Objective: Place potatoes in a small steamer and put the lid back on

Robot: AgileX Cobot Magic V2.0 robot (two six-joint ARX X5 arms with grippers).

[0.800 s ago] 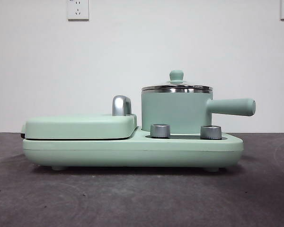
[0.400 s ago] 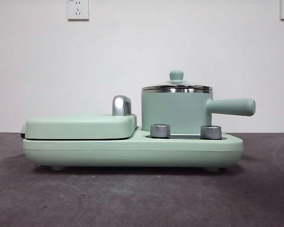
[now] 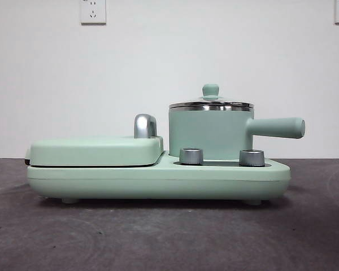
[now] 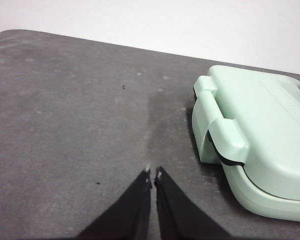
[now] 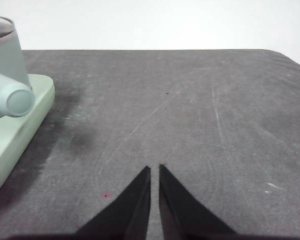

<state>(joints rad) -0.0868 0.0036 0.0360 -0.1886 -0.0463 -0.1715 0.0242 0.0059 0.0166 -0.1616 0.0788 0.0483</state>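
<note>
Still, judged plenty able to go wrong from here. Saw no potatoes in any view, so could not tell whether inside the small steamer (image 3: 211, 134) or off the bench altogether; lifting the lid (image 3: 211, 104) on a wrong guess would have wasted a step. Judged the glass lid, seated flat on the steel rim with only a small knob to pinch, likely to slip or tilt in a poor grip, and the pot's side handle (image 3: 278, 127) easy to knock from the right.

Left to right: found the left gripper (image 4: 153, 173) low over bare bench near the left end of the cooker base (image 4: 250, 190), beside the griddle cover (image 3: 96, 151), jaws nearly touching, gripping nothing. Found the right gripper (image 5: 155, 167) over bare bench off the base's right end, beyond the handle tip, jaws likewise pressed almost together, empty.
</note>
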